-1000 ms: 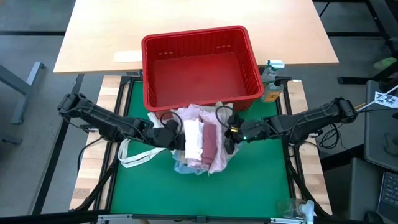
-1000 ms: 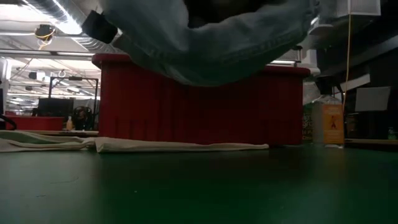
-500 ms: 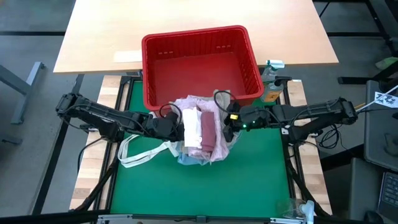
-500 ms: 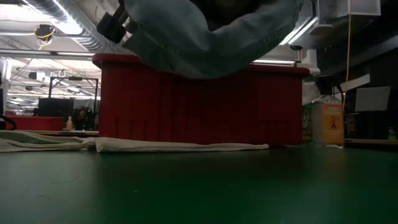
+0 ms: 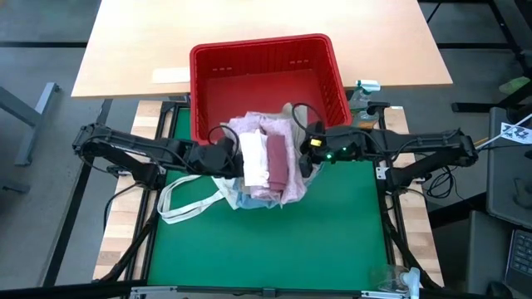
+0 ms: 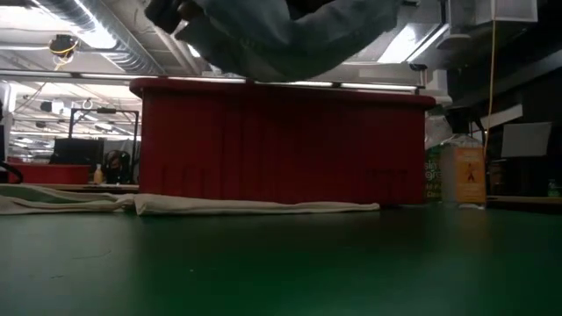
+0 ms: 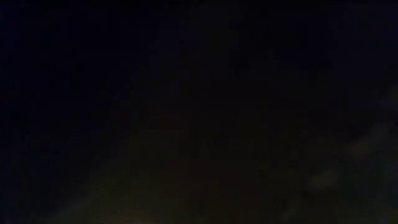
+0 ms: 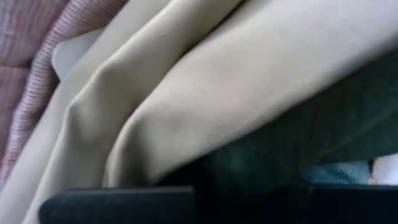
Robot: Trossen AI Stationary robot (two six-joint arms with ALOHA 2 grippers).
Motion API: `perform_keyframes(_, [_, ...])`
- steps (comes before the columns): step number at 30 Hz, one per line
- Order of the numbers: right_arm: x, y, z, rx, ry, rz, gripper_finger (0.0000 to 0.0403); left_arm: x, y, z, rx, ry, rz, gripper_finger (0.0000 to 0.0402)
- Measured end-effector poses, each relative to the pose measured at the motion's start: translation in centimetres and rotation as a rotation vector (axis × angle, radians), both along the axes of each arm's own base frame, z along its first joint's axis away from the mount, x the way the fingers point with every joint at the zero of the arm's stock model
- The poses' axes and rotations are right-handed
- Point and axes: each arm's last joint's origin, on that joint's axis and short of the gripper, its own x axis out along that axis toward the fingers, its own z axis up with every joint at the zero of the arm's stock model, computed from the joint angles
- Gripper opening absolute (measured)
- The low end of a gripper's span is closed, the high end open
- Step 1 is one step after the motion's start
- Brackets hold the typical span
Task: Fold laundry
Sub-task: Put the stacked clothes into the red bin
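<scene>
Between left pincer [image 5: 226, 158] and right pincer [image 5: 306, 155] hangs the laundry [image 5: 264, 166].

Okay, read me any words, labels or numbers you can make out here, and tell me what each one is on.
None can be read.
Orange label on the bottle beside the red basket: print too small.
White tag at the right edge in the high view: dark marks, illegible.

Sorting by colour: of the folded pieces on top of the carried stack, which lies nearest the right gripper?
The maroon piece: it lies on the stack's side toward the right gripper, while the white piece lies beside it, toward the left gripper.
</scene>
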Motion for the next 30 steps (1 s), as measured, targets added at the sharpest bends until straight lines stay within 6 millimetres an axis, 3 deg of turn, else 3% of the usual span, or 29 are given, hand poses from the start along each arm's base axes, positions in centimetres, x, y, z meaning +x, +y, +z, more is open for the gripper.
perform_keyframes(13, [-0.5,-1.3,3.3,-0.047,-0.036,-0.07,0.0037,0.1,2.3,3.4,0.035,-0.06,0.056,0.0])
perform_keyframes(30, [-0.6,-6.1,3.6,-0.023,-0.056,-0.181,0.0037,-0.1,7.1,4.1,0.003,-0.09,0.187,0.0003])
